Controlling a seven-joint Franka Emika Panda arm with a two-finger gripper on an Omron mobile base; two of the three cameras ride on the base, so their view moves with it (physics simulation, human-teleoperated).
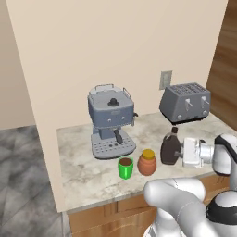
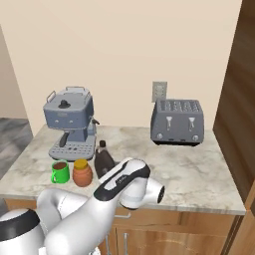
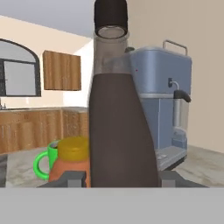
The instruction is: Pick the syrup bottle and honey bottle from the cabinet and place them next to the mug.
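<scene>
Two bottles and mug lined up on counter

Gripper (image 1: pixel 181 152) closed on syrup bottle (image 1: pixel 171 147), finger tips at either side of its base in hand view. Bottle upright on marble counter (image 1: pixel 83 176), just beside honey bottle (image 1: pixel 147 162); green mug (image 1: pixel 125 167) next along on honey bottle's far side. Farther back: blue-grey coffee machine (image 1: pixel 111 120), toaster (image 1: pixel 185 102) by wall

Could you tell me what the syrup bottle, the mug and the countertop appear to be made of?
Syrup bottle: probably clear glass or plastic, since the neck above the dark fill looks see-through; matte black cap.
Mug: glossy bright green, likely glazed ceramic or plastic.
Countertop: polished stone, marble-like, judging by its mottled beige-grey veining.
</scene>
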